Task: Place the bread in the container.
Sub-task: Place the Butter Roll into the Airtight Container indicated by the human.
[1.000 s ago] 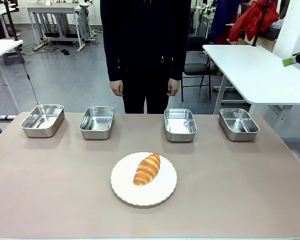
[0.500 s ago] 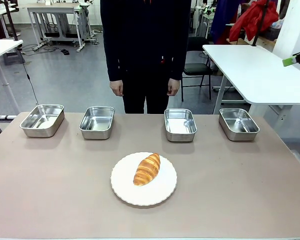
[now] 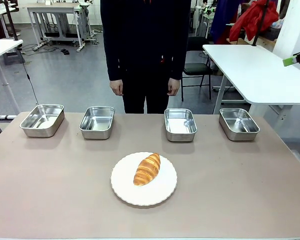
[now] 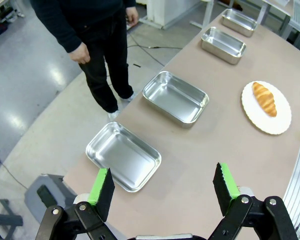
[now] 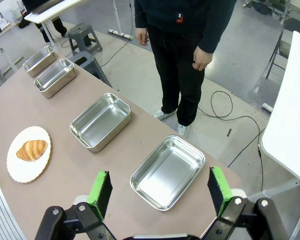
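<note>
Left hand (image 4: pixel 162 187) is released in the left wrist view, fingers wide apart and empty, with a container (image 4: pixel 122 156) ahead of them. In the right wrist view the right hand (image 5: pixel 157 191) is released too, grasping nothing. In the front view the bread (image 3: pixel 147 169) lies on a white plate (image 3: pixel 165 192) in the middle of the tabletop (image 3: pixel 240 190), apart from four containers along the far edge.

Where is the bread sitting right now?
In the front view, the bread lies on the round white plate at the middle of the table, on the robot's side of the row of four steel pans.
</note>
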Robot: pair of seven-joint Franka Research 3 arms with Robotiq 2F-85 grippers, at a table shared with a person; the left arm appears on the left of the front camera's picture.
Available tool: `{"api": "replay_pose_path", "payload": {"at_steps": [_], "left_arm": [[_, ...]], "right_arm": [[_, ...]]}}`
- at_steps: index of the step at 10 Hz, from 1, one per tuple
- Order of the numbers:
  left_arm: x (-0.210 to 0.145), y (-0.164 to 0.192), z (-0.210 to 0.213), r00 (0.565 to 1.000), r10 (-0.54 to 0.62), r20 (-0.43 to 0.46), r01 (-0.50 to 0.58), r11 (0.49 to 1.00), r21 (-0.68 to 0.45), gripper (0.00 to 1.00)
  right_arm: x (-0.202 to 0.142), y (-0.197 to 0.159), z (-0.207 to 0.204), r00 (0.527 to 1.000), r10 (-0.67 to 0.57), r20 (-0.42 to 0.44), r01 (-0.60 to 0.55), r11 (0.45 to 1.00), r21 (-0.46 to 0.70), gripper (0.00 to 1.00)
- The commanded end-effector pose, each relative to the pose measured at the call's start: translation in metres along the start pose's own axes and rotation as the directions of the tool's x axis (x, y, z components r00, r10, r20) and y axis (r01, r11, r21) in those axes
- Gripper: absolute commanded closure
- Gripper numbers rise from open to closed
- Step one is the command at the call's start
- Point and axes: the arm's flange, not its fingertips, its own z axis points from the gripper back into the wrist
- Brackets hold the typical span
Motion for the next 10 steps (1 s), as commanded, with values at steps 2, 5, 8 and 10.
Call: {"api": "replay_pose_path", "payload": {"at_steps": [2,5,8,10], "left_arm": [[0.0008,-0.0010,0.0003,1.000,-0.006,0.002,0.006,1.000,-0.004,0.00],[0.0008,-0.0010,0.0003,1.000,-0.006,0.002,0.006,1.000,-0.004,0.00],[0.0008,-0.0010,0.0003,1.000,-0.006,0.002,0.006,1.000,-0.004,0.00],[0.0008,-0.0010,0.0003,1.000,-0.006,0.002,0.006,1.000,-0.004,0.00]], "right_arm": [[0.0012,0.0007,0.0000,1.000,0.002,0.007,-0.002,1.000,0.003,0.00],[0.0012,0.0007,0.0000,1.000,0.002,0.007,-0.002,1.000,0.003,0.00],[0.0012,0.0007,0.0000,1.000,0.002,0.007,-0.002,1.000,0.003,0.00],[0.0012,0.0007,0.0000,1.000,0.002,0.007,-0.002,1.000,0.003,0.00]]}}
